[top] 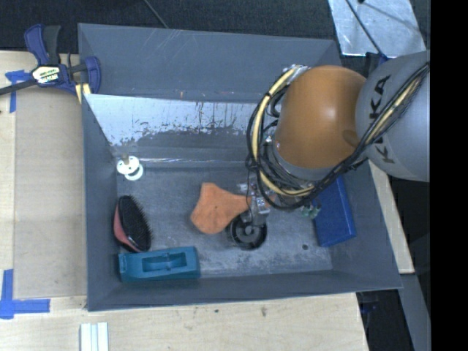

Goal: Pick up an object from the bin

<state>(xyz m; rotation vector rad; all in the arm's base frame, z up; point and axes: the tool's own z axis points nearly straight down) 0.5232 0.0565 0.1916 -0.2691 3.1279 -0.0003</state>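
My gripper [256, 205] reaches down in the middle of the bin, under the arm's orange dome. Its tip stands right above a small black round thing [247, 234] on the bin floor. An orange cloth-like lump [214, 208] lies just to the left of the gripper, touching or nearly touching it. A blue flat block [335, 212] leans at the bin's right side, partly hidden by the arm.
A teal tool-shaped thing [159, 263] lies along the front left. A black and red brush-like oval [131, 224] sits above it by the left wall. A small white piece [130, 168] lies at the back left.
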